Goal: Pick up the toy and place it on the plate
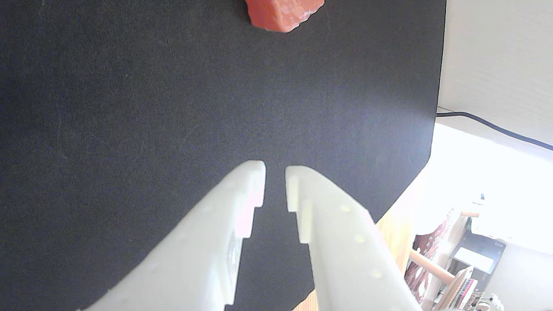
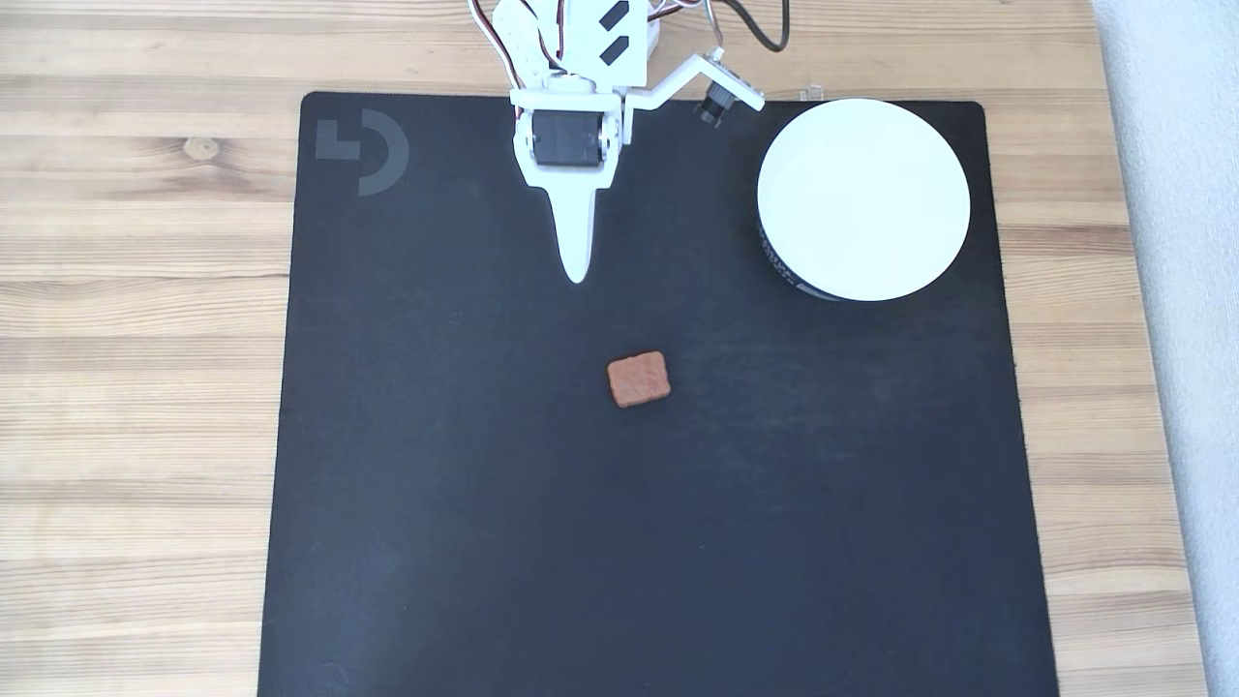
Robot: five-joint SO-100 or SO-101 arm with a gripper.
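Observation:
The toy [image 2: 639, 378], a small reddish-brown rough block, lies flat near the middle of the black mat in the fixed view. In the wrist view the toy [image 1: 283, 13] is cut off by the top edge, well ahead of my fingertips. The white round plate [image 2: 861, 198] stands at the mat's upper right with nothing in it. My white gripper [image 2: 578, 276] points down the picture, above and slightly left of the toy, a clear gap away. In the wrist view the gripper [image 1: 275, 168] hovers over bare mat, its jaws shut to a narrow slit and holding nothing.
The black mat [image 2: 484, 532] covers most of a wooden table [image 2: 135, 387]. The arm's base and wires sit at the top centre. A dark cable [image 1: 497, 127] runs beyond the mat's edge in the wrist view. A pale strip [image 2: 1181, 387] borders the table on the right.

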